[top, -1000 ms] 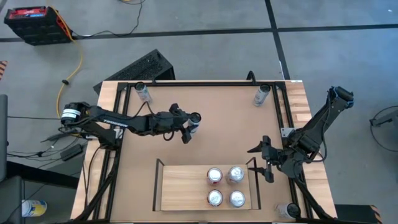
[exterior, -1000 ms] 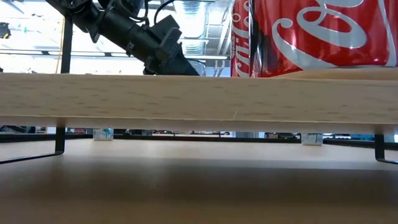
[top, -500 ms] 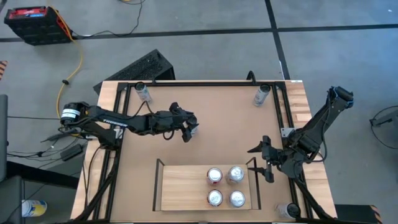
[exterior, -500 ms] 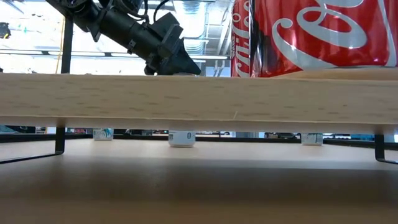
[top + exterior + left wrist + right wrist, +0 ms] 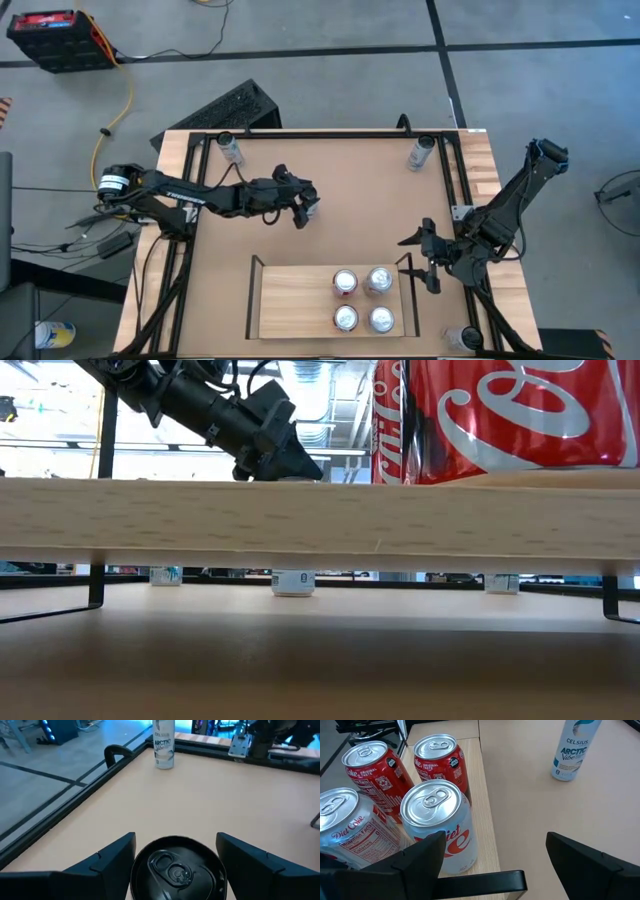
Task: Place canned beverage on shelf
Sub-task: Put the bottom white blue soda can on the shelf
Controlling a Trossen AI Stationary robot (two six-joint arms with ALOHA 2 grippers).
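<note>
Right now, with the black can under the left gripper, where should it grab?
On the round side wall, just below the rim, coming in from the side. The black can stands upright on the table, and the left gripper already has a finger either side, open.

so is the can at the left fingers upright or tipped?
Upright. The left wrist view looks down at an angle on the black can and its pull tab between the left gripper fingers; the low view shows its base flat on the tabletop.

pale wood shelf board (image 5: 320,515) across centre | red cola can (image 5: 505,415) 1 o'clock | dark robot arm (image 5: 215,415) 11 o'clock | white can base (image 5: 292,582) below board
</note>
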